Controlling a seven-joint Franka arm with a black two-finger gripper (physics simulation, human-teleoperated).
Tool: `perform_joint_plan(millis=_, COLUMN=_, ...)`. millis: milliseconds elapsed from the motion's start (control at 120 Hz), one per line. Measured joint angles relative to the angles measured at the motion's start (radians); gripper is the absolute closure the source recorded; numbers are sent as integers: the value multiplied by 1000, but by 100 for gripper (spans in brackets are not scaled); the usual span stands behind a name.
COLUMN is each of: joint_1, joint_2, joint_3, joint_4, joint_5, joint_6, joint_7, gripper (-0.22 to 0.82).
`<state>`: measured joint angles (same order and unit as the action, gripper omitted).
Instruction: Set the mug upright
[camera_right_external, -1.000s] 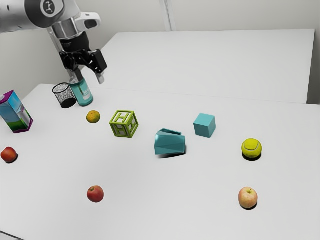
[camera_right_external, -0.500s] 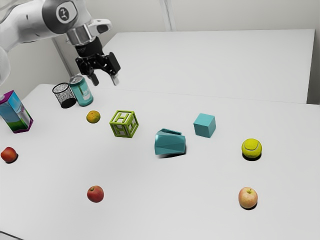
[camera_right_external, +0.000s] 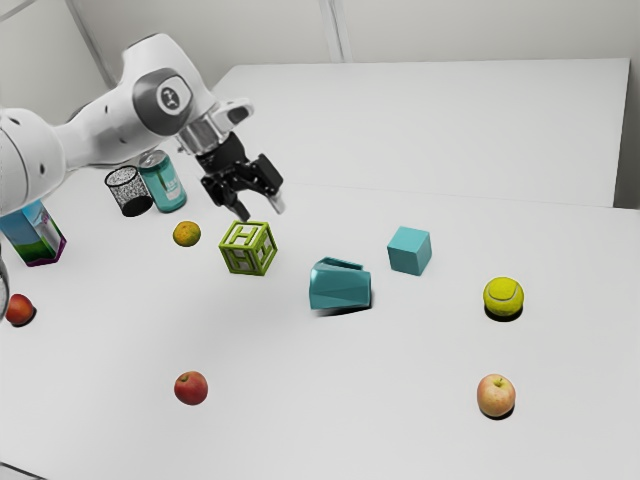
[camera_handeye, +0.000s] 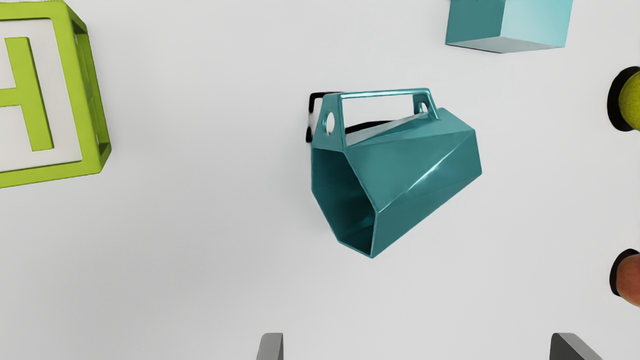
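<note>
The gripper hangs in the air above and behind the green H block, toward the exterior view's left from the mug. A teal faceted mug lies on its side on the table. In the wrist view the mug has its dark mouth facing the H block's side and its handle along the side nearer the teal cube. Wide apart, the fingertips of the gripper have nothing between them.
Around the mug are the green H block, a teal cube, a tennis ball, a pale apple and a red apple. An orange, can, mesh cup and carton stand farther off.
The arm has swung toward the exterior view's right and lower, from near the can to above the H block. The mug and other objects have stayed put.
</note>
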<state>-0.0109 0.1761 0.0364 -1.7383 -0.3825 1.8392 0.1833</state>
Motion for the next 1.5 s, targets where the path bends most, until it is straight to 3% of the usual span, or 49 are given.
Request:
perform_joint_plan(millis=467, joint_1=-11, joint_2=64, joint_3=-1, joint_4=-159, joint_5=-287, joint_6=219, joint_7=144, gripper=3)
perform_joint_plan(millis=1300, joint_1=-21, joint_2=176, joint_3=-10, joint_4=-283, joint_5=-850, joint_6=331, joint_7=499, gripper=3)
perform_joint_plan(millis=1400, joint_1=-21, joint_2=182, joint_3=-10, joint_4=-293, joint_5=-904, joint_6=332, joint_7=544, gripper=8)
perform_joint_plan(millis=1500, joint_1=-21, joint_2=182, joint_3=-10, joint_4=-294, joint_5=-934, joint_6=332, joint_7=584, gripper=23)
